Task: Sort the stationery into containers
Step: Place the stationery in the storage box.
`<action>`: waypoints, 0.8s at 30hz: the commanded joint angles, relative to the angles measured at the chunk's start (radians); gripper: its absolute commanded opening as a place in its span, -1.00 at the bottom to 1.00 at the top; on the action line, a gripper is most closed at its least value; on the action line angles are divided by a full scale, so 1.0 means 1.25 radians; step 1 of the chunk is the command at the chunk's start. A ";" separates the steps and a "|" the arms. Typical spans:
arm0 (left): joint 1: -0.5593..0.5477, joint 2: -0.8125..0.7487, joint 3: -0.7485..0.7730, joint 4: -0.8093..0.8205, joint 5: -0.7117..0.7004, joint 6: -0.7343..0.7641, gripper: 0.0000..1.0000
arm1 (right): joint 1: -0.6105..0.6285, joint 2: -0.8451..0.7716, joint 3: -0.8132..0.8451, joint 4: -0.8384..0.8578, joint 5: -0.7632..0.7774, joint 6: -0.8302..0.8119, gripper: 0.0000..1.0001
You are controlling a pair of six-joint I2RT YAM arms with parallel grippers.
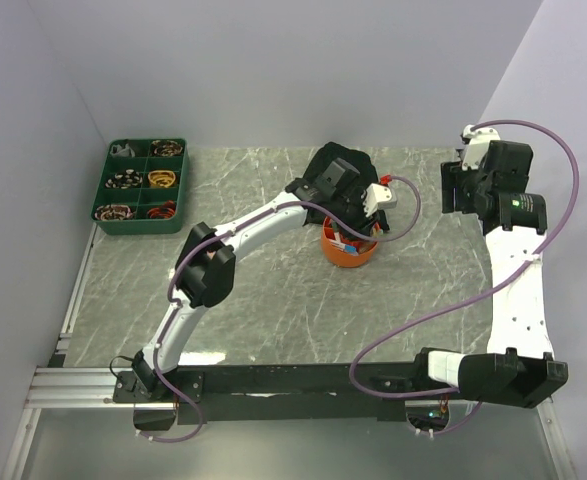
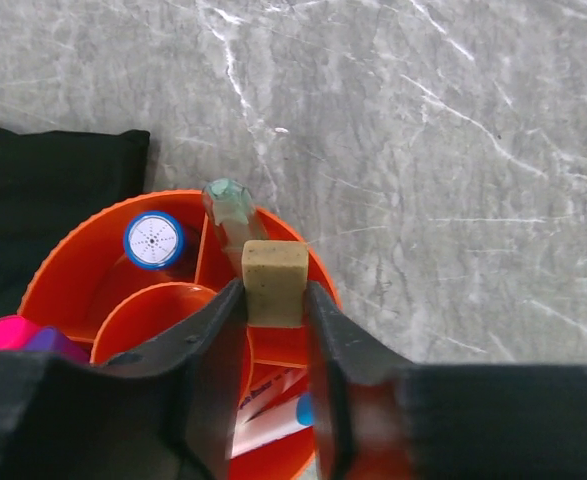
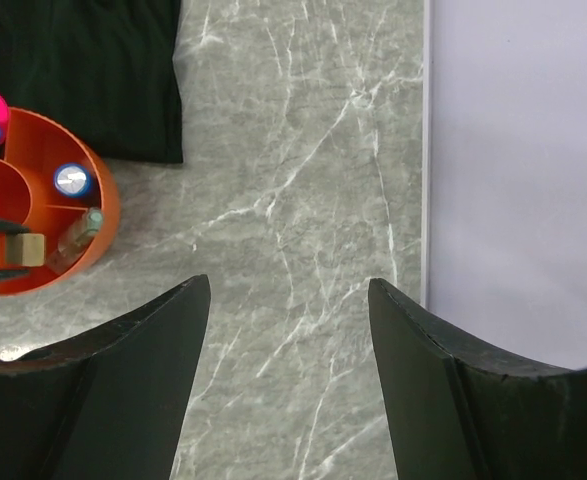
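Top view: the left tool (image 1: 358, 228) sits over the orange tub (image 1: 348, 257) at frame centre and the right tool (image 1: 451, 186) at upper right; left wrist view: the fingers (image 2: 223, 315) pinch a tan eraser (image 2: 274, 280) above the tub's rim; right wrist view: the right tool is spread wide over the counter (image 3: 303, 150).

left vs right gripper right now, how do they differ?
Left gripper grips a tan eraser; right gripper holds nothing. Left jaws stand narrow, right jaws wide apart. Left gripper is over the orange tub; right gripper is over the marble tabletop, away from the tub. Both have black fingers.
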 commanded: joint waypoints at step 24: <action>0.320 -0.371 -0.218 -0.429 0.002 0.384 0.99 | -0.001 0.022 0.020 -0.008 -0.213 -0.002 0.47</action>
